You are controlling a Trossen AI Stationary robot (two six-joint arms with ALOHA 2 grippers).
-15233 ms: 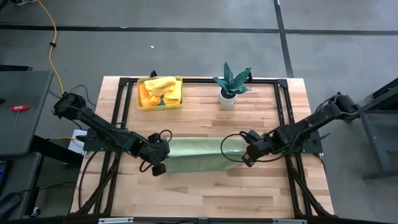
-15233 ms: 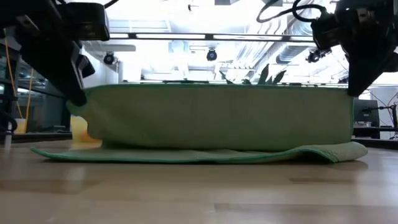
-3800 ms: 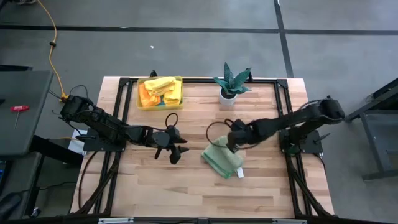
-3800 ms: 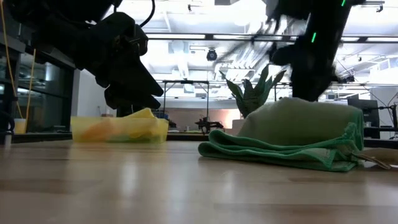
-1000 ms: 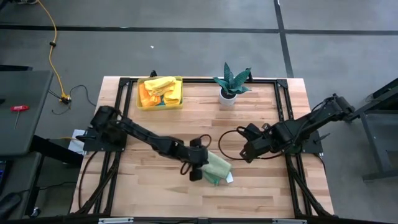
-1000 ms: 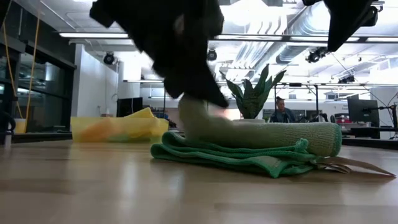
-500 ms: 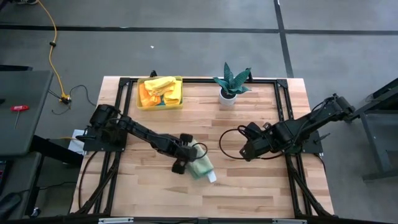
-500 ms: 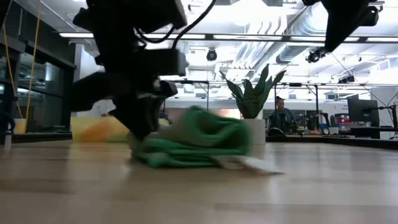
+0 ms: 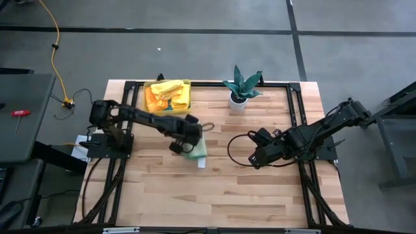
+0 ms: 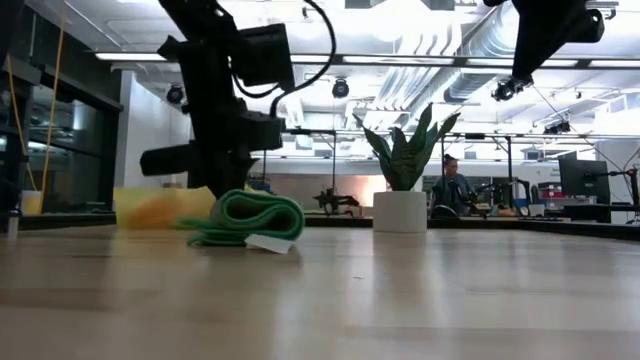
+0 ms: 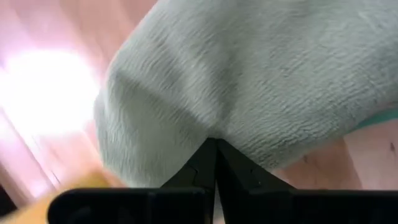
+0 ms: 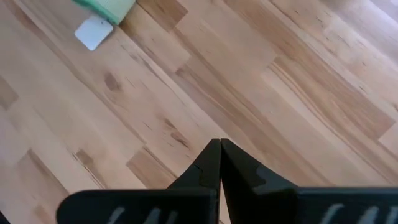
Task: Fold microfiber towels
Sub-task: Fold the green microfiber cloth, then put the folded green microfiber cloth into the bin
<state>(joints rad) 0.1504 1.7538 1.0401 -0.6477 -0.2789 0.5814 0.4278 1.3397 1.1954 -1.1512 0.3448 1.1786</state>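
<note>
1. We see the left gripper [image 9: 184, 144] with its fingers fully closed, tips pinching the folded light green microfiber towel [image 9: 195, 149].
2. The towel lies on the wooden slatted table [image 9: 260, 195], near the translucent yellow rectangular bin [image 9: 167, 97] holding more cloths.
3. The right gripper [image 9: 255, 160], fingers closed and empty, hangs above bare table, well apart from the towel.
</note>
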